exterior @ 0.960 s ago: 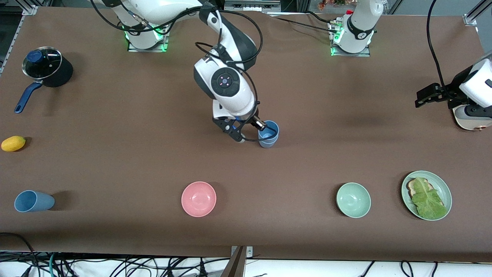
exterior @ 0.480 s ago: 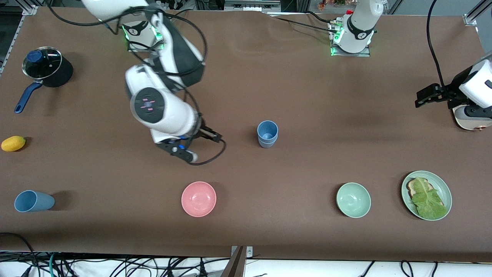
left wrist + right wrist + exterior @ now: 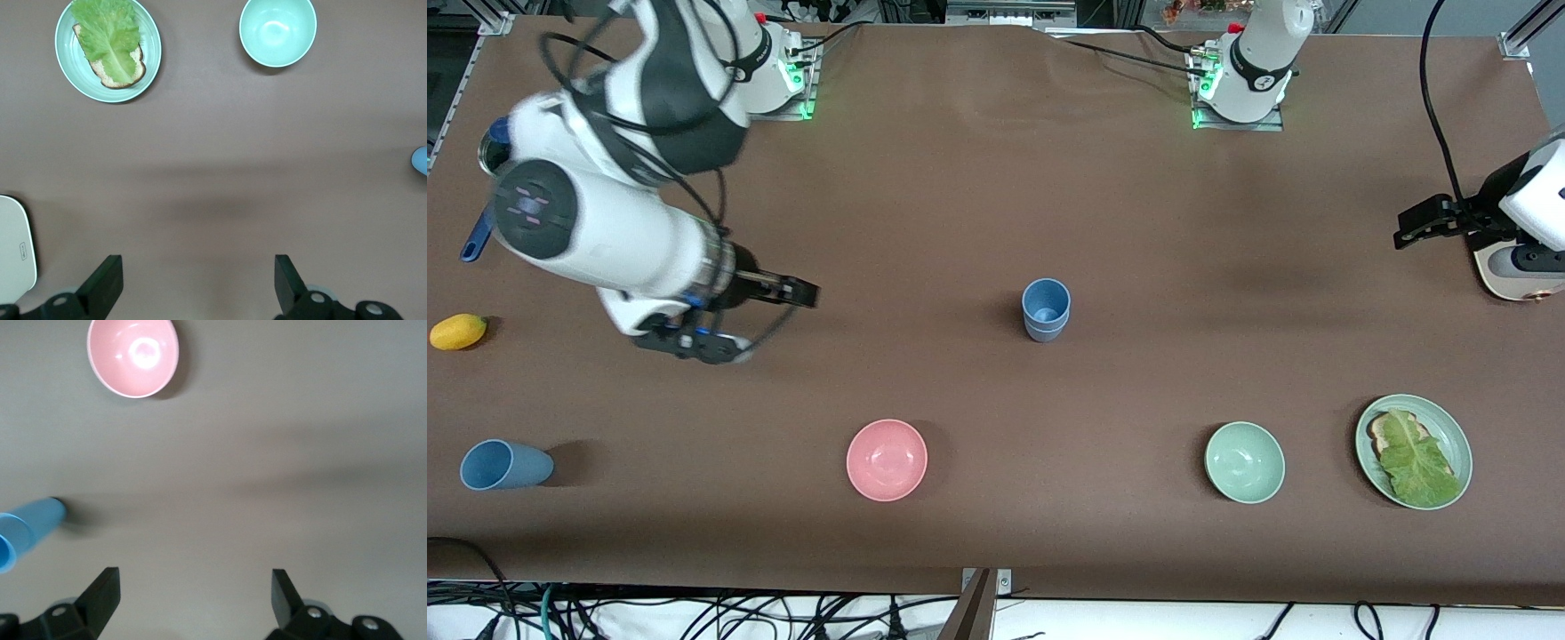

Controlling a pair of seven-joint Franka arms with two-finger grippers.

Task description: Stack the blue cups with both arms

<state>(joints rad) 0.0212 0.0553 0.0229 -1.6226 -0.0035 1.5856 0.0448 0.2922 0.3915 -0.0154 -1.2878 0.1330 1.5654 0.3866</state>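
Lower left of frame: third matte dusty-blue plastic cup (image 3: 503,466) lies on side, mouth toward table end. Approach low, align jaws across its wall, right it before carrying.

Left-centre: right gripper (image 3: 760,318) spread wide, empty, over bare table.

Centre: two nested blue cups (image 3: 1046,309) upright.

Right edge: left gripper (image 3: 1408,229) wide, empty, arm waits.

Change: right gripper was at centre stack a second ago, now released and swung up and left.
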